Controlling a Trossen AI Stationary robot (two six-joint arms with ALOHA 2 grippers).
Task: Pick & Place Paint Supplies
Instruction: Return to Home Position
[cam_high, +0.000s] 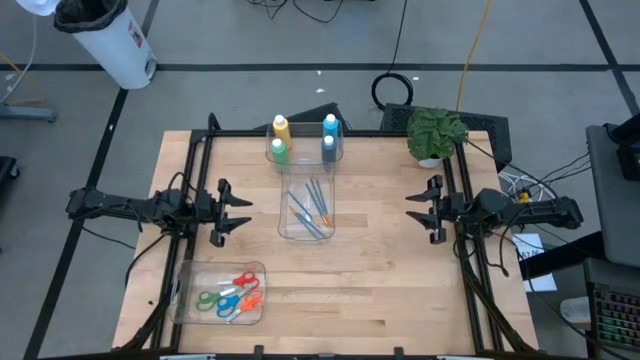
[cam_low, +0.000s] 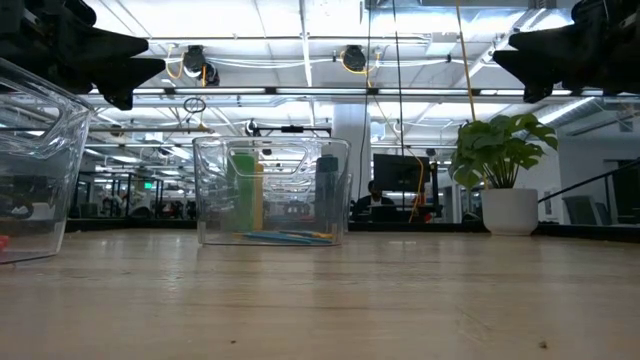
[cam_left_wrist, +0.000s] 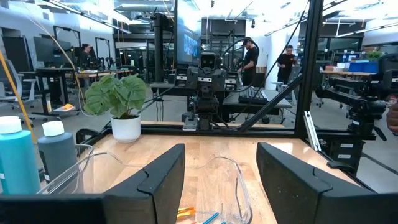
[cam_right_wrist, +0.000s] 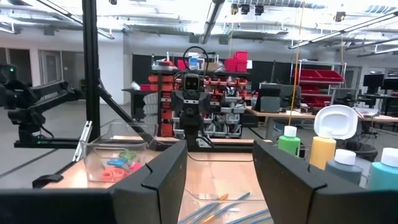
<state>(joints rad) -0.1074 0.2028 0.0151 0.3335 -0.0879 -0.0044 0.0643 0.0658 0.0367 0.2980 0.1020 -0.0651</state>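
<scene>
A clear bin (cam_high: 305, 195) sits mid-table. Four white-capped bottles stand in another clear bin just beyond it: yellow (cam_high: 281, 127), green (cam_high: 278, 150), light blue (cam_high: 330, 125) and grey-blue (cam_high: 328, 147). Several thin brushes (cam_high: 310, 208) with blue and orange handles lie on the mid-table bin's floor. My left gripper (cam_high: 238, 213) hovers open to the left of the bin, pointing at it. My right gripper (cam_high: 413, 208) hovers open to its right, facing it. In the left wrist view, the light blue bottle (cam_left_wrist: 15, 162) and the grey-blue bottle (cam_left_wrist: 56, 155) appear. The green bottle (cam_right_wrist: 288, 142) and the yellow bottle (cam_right_wrist: 322, 149) show in the right wrist view.
A third clear bin (cam_high: 220, 293) holding coloured scissors sits near the table's near-left corner. A potted plant (cam_high: 437, 133) stands at the far right edge. A dark frame runs along the table's left, right and far sides. Bare wood lies between the central bin and each gripper.
</scene>
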